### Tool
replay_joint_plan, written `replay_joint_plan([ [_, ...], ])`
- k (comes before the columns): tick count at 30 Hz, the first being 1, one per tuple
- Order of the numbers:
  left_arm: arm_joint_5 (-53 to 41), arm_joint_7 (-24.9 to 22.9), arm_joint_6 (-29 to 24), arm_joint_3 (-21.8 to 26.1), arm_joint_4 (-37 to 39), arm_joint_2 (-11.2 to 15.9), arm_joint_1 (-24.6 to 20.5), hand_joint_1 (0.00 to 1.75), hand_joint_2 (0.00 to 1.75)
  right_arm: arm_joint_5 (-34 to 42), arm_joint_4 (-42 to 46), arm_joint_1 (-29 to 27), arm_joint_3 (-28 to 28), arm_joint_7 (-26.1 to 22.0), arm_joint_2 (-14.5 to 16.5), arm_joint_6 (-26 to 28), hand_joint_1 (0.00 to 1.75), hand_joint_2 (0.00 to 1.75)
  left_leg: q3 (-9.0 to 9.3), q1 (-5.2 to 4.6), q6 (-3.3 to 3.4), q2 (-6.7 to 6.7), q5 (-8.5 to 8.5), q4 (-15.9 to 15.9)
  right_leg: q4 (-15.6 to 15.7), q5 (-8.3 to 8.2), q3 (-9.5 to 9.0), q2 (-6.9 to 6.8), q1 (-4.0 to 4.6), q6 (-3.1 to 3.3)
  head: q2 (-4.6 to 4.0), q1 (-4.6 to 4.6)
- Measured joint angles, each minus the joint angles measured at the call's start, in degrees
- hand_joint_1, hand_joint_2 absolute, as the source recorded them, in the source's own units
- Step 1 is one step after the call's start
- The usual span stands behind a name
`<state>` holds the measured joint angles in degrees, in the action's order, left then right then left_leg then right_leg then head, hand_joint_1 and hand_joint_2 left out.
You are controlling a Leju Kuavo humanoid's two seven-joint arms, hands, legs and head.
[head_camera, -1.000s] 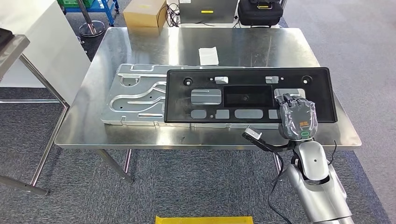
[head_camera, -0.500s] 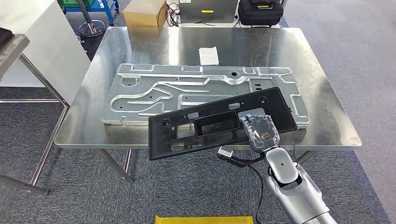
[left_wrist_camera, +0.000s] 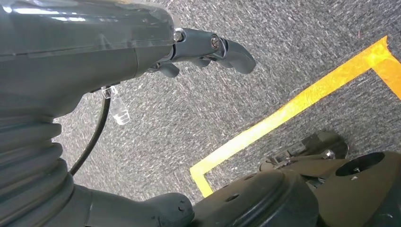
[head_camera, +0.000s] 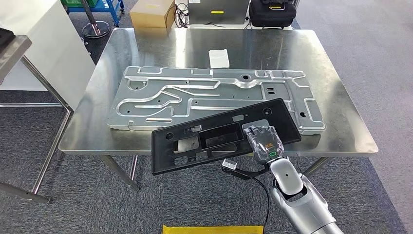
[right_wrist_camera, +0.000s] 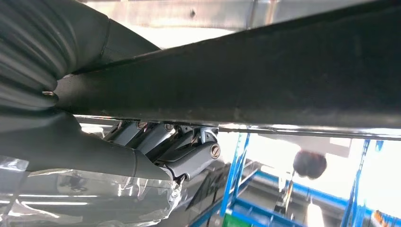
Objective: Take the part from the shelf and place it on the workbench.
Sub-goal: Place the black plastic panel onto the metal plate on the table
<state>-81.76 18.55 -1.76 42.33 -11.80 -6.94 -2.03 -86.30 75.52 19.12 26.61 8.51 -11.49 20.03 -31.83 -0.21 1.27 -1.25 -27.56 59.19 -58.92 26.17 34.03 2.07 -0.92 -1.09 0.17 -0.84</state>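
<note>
Part (head_camera: 214,139), gripped by right hand (head_camera: 263,141), has slid nearer, overhanging workbench (head_camera: 341,97).

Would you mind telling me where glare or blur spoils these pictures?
Head view: sharp, with ceiling-light glare on the workbench. Right wrist view: the black part is close and soft, the background beyond blown out white. Left wrist view: carpet sharp, left hand dark.

Steel workbench (head_camera: 336,102) (aluminium plate (head_camera: 204,97), paper slip (head_camera: 218,58))

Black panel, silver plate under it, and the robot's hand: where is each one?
black panel (head_camera: 204,141), head view, its middle near the cutouts.
silver plate (head_camera: 195,95), head view, grooved centre.
right hand (head_camera: 263,141), head view, back of hand.
</note>
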Motion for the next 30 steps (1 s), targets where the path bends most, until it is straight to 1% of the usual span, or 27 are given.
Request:
replay_joint_plan([
  [1,0.0,0.0,-0.1,0.0,0.0,0.0,0.0,0.00,1.75,-0.2,0.5,0.0,0.0,0.2,0.0,0.9,1.75,1.75,0.16,0.20,0.29,0.14,0.22,-0.4,-0.2,0.12,0.06,-0.15,0.05,-0.13,0.00,-0.01],
  [2,0.0,0.0,-0.2,0.1,0.0,0.0,0.0,0.00,1.75,-0.3,1.2,-0.1,-0.1,0.3,-0.1,1.7,1.75,1.75,0.33,0.42,0.57,0.33,0.46,-0.8,-0.9,0.68,0.45,-0.43,0.12,-0.25,0.00,-0.10],
  [3,0.0,0.0,-0.3,0.1,0.0,0.0,0.0,0.00,1.75,-0.4,2.1,-0.1,-0.2,0.4,-0.2,2.4,1.75,1.75,0.49,0.66,0.81,0.55,0.68,-1.2,-2.9,1.81,1.39,-0.78,0.16,-0.35,0.00,-0.21],
  [4,0.0,0.0,-0.3,0.1,0.0,0.0,0.0,0.00,1.75,-0.5,2.9,-0.1,-0.3,0.5,-0.3,2.9,1.75,1.75,0.56,0.73,0.92,0.78,0.76,-1.3,-6.0,3.41,2.96,-1.15,0.05,-0.48,0.00,-0.31],
  [5,0.0,0.0,-0.4,0.2,0.0,0.0,0.0,0.00,1.75,-0.7,3.8,-0.2,-0.4,0.6,-0.4,3.3,1.75,1.75,0.55,0.76,0.96,0.95,0.78,-1.4,-9.8,5.09,4.96,-1.35,-0.07,-0.65,0.00,-0.40],
  [6,0.0,0.0,-0.4,0.3,0.0,0.0,0.1,0.00,1.75,-1.0,4.5,-0.4,-0.6,0.6,-0.4,3.8,1.75,1.75,0.55,0.80,0.94,1.07,0.74,-1.4,-13.2,6.23,6.86,-1.44,-0.27,-0.85,0.00,-0.40],
  [7,0.0,0.0,-0.5,0.3,0.0,0.0,0.1,0.00,1.75,-1.4,5.3,-0.7,-0.8,0.7,-0.5,4.3,1.75,1.75,0.58,0.86,0.84,1.14,0.66,-1.3,-15.2,6.42,8.09,-1.52,-0.49,-1.04,0.00,-0.40],
  [8,0.0,-0.1,-0.5,0.4,0.0,0.0,0.1,0.00,1.75,-2.0,6.0,-0.9,-1.1,0.8,-0.6,4.7,1.75,1.75,0.63,0.96,0.66,1.16,0.54,-1.2,-15.1,5.48,8.29,-1.62,-0.71,-1.22,0.00,-0.40],
  [9,0.0,-0.1,-0.5,0.4,0.0,-0.1,0.1,0.00,1.75,-2.5,6.8,-1.2,-1.5,0.9,-0.7,5.1,1.75,1.75,0.74,1.11,0.37,1.15,0.33,-1.1,-12.8,3.61,7.40,-1.77,-0.92,-1.38,0.00,-0.40],
  [10,-0.1,-0.2,-0.6,0.5,0.0,-0.1,0.1,0.00,1.75,-2.8,7.5,-1.3,-1.8,0.9,-0.7,5.2,1.75,1.75,0.86,1.27,-0.03,1.15,0.01,-0.9,-8.9,1.47,5.70,-1.99,-1.13,-1.59,0.00,-0.43],
  [11,-0.2,-0.2,-0.6,0.6,0.0,0.0,0.1,0.00,1.75,-3.1,8.0,-1.3,-2.0,0.9,-0.8,5.3,1.75,1.75,0.90,1.29,-0.51,1.14,-0.34,-0.6,-5.3,-0.03,4.01,-2.16,-1.11,-1.71,0.00,-0.51],
  [12,-0.2,-0.2,-0.7,0.6,0.0,0.0,0.0,0.00,1.75,-3.3,8.5,-1.2,-2.1,0.9,-0.8,5.3,1.75,1.75,0.88,1.26,-0.97,1.14,-0.63,-0.4,-2.6,-0.92,2.78,-2.22,-1.07,-1.58,0.00,-0.58],
  [13,-0.3,-0.2,-0.7,0.7,0.0,0.0,0.0,0.00,1.75,-3.4,8.9,-1.3,-2.2,0.9,-0.8,5.4,1.75,1.75,0.84,1.14,-1.31,1.15,-0.95,-0.2,-1.1,-1.14,2.13,-2.22,-1.08,-1.36,0.00,-0.56],
  [14,-0.4,-0.3,-0.7,0.7,0.0,0.1,0.0,0.00,1.75,-3.6,9.2,-1.4,-2.1,0.9,-0.8,5.4,1.75,1.75,0.79,1.00,-1.21,1.15,-1.03,-0.1,-0.9,-0.93,2.06,-2.11,-0.97,-1.06,0.00,-0.52],
  [15,-0.4,-0.3,-0.7,0.7,0.0,0.1,0.0,0.00,1.75,-3.6,9.4,-1.5,-2.1,0.9,-0.8,5.4,1.75,1.75,0.84,0.97,-0.95,1.16,-1.06,-0.2,-0.9,-0.95,2.10,-2.01,-1.01,-0.78,0.00,-0.40],
  [17,-0.5,-0.3,-0.7,0.8,0.0,0.1,0.0,0.00,1.75,-3.7,9.4,-1.7,-2.1,0.9,-0.7,5.4,1.75,1.75,1.05,0.98,-0.30,1.19,-0.98,-0.5,-0.8,-0.84,2.05,-1.90,-0.89,-0.44,0.00,-0.29],
  [20,-0.5,-0.3,-0.7,0.8,0.0,0.1,-0.1,0.00,1.75,-3.7,9.4,-1.7,-2.0,1.0,-0.5,5.4,1.75,1.75,1.43,1.04,-0.33,1.23,-0.92,-1.1,-0.8,-0.61,1.96,-1.83,-0.70,0.13,0.00,-0.27],
  [22,-0.5,-0.4,-0.7,0.8,0.0,0.1,-0.1,0.00,1.75,-3.7,9.3,-1.7,-1.9,1.0,-0.4,5.4,1.75,1.75,1.55,1.12,-0.59,1.23,-0.84,-1.3,-0.9,-0.52,1.92,-1.85,-0.57,0.34,0.00,-0.28],
  [23,-0.5,-0.5,-0.7,0.8,0.0,0.1,-0.1,0.00,1.75,-3.7,9.2,-1.7,-1.9,1.0,-0.3,5.4,1.75,1.75,1.56,1.19,-0.84,1.22,-0.82,-1.3,-0.9,-0.49,1.92,-1.86,-0.50,0.42,0.00,-0.28],
  [26,-0.6,-0.7,-0.6,0.8,0.0,0.1,-0.1,0.00,1.75,-3.7,9.0,-1.7,-1.9,1.0,-0.3,5.4,1.75,1.75,1.60,1.41,-2.10,1.22,-0.82,-1.4,-1.0,-0.44,1.93,-1.87,-0.34,0.53,-0.01,-0.30],
  [27,-0.6,-0.8,-0.6,0.8,0.0,0.1,-0.1,0.00,1.75,-3.7,9.0,-1.7,-1.8,1.0,-0.2,5.4,1.75,1.75,1.61,1.44,-2.40,1.22,-0.81,-1.5,-1.1,-0.43,1.93,-1.87,-0.32,0.54,-0.01,-0.30],
  [28,-0.6,-0.9,-0.6,0.8,0.0,0.1,-0.1,0.00,1.75,-3.7,9.0,-1.8,-1.8,1.0,-0.2,5.4,1.75,1.75,1.61,1.45,-2.52,1.22,-0.81,-1.5,-1.1,-0.43,1.92,-1.87,-0.32,0.54,-0.01,-0.31],
  [30,-0.6,-1.0,-0.6,0.8,0.0,0.1,-0.1,0.00,1.75,-3.7,8.8,-1.9,-1.8,1.0,-0.1,5.4,1.75,1.75,1.61,1.42,-2.55,1.22,-0.81,-1.4,-1.1,-0.44,1.89,-1.87,-0.32,0.53,-0.01,-0.32],
])
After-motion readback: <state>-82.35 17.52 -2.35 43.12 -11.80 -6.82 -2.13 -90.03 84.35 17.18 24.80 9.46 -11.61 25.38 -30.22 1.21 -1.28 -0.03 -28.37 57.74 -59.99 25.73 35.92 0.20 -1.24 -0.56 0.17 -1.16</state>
